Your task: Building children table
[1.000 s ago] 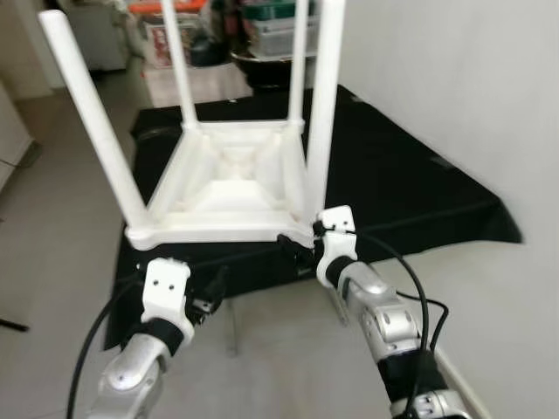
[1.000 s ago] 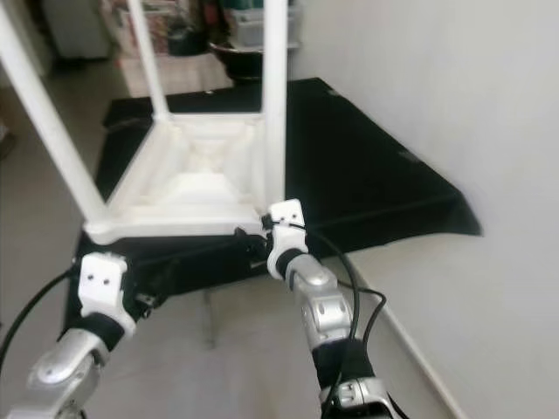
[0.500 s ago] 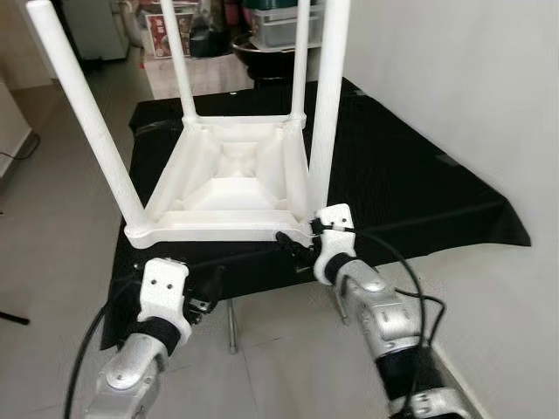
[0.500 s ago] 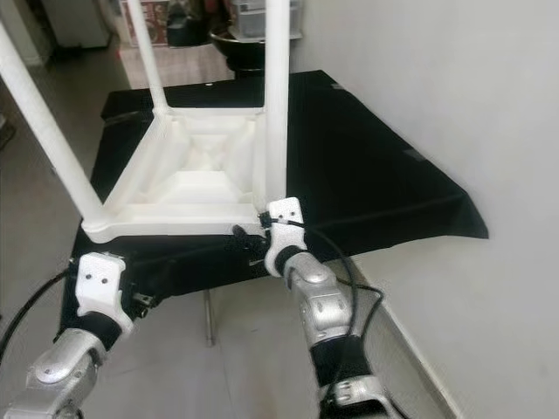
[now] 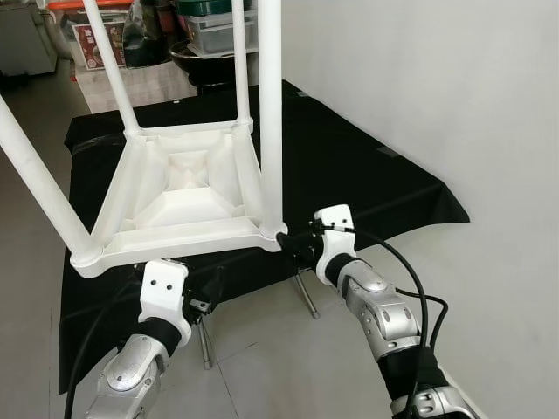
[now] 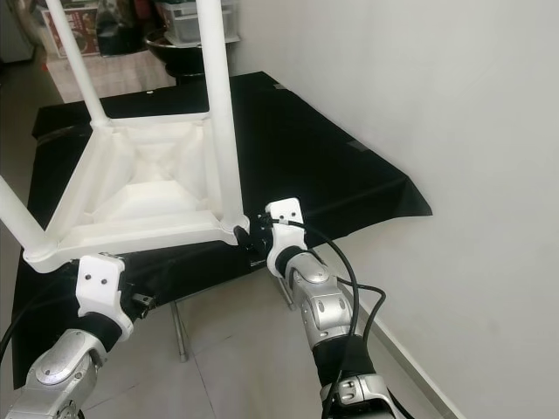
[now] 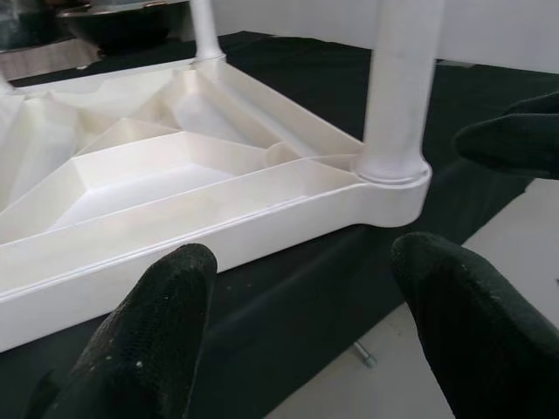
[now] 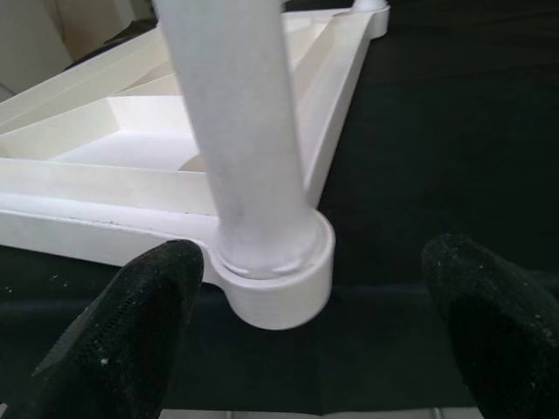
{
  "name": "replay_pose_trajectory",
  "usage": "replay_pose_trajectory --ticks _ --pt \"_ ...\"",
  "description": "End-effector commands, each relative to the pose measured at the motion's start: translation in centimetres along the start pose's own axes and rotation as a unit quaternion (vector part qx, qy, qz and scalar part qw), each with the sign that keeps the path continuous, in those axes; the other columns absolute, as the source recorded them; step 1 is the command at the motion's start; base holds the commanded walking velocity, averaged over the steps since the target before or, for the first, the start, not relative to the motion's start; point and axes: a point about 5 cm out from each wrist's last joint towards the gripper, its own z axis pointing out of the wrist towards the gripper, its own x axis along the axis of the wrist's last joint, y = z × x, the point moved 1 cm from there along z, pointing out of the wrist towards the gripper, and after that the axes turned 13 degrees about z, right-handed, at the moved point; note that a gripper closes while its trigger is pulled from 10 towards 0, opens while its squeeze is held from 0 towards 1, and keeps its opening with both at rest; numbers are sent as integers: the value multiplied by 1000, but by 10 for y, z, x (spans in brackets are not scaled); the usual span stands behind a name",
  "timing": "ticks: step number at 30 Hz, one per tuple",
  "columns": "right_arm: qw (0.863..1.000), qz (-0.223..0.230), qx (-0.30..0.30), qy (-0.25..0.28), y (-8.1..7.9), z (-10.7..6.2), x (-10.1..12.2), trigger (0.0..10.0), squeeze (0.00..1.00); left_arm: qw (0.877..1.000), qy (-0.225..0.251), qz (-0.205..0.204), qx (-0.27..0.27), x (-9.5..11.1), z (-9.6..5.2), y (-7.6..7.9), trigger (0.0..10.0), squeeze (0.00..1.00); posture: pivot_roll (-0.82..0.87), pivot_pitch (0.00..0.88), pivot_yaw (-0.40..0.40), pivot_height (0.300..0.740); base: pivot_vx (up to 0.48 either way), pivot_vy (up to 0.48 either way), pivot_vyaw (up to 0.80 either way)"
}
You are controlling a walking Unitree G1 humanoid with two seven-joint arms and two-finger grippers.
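A white plastic children's table lies upside down on a black cloth, its legs pointing up. The front right leg stands in the near corner socket. My right gripper is open at that corner, one finger on each side of the leg's base without touching it. Open as well, my left gripper hovers just below the table's front edge, near the front left leg.
The black cloth covers a folding work table with metal legs. A white wall runs close along the right. Boxes and a dark bowl crowd the back. Tiled floor lies below my arms.
The whole picture has shifted left and the wall fills more of the right, so the camera moved. Both grippers have shifted right along the table's front edge.
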Motion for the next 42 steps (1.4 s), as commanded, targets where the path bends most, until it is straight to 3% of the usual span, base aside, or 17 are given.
replay_pose_trajectory --ticks 1,10,22,33,42 --pt "1000 9 2 -3 -1 2 -2 10000 0 1000 -6 -1 6 -3 -1 -2 10000 0 -26 0 2 740 0 0 0" --pt "1000 6 10 -11 -3 3 -4 10000 0 1000 -10 8 6 -4 -2 -3 10000 0 -14 0 1 740 0 0 -178" --pt "999 -9 35 3 -9 1 -1 10000 0 1000 -9 12 8 -4 -5 -3 10000 0 7 0 -2 740 256 0 -67" --pt "996 18 85 -8 -17 -1 -4 10000 0 1000 -10 13 9 -4 -6 -3 10000 0 11 0 4 740 257 0 218" --pt "994 32 99 -27 -13 -3 -5 10000 0 1000 -7 8 10 -2 -7 -3 10000 0 22 0 -3 740 55 0 0"
